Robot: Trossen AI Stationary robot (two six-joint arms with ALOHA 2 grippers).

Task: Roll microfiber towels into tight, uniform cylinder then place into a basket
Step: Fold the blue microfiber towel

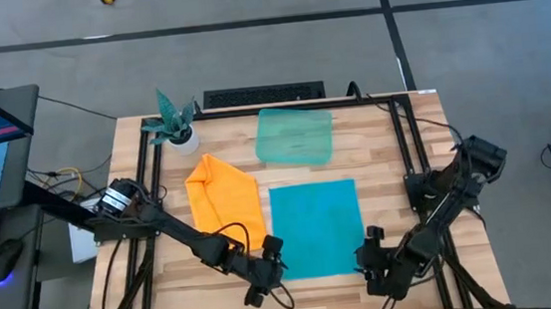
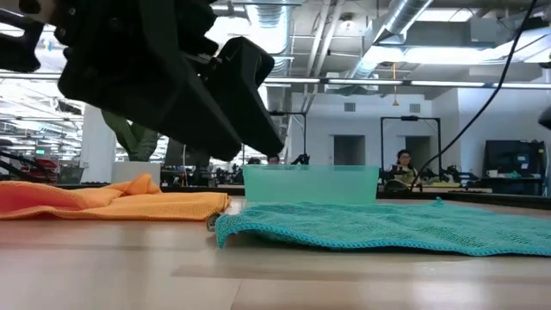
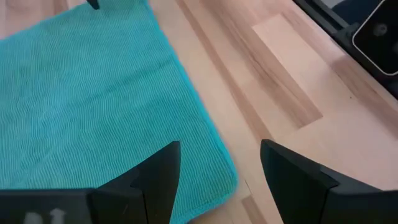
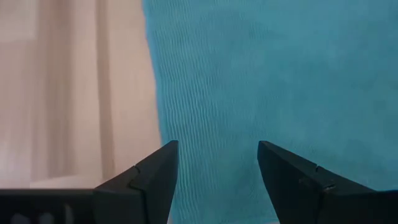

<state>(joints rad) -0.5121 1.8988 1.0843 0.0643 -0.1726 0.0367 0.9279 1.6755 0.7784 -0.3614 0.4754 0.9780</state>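
Near table edge: turquoise towel lying flat; left pincer and right pincer at its near corners, both open (nothing held). Best pinched evenly at both corners, so the roll starts straight toward the far basket.

wood table | orange towel | turquoise towel | green tray | potted plant
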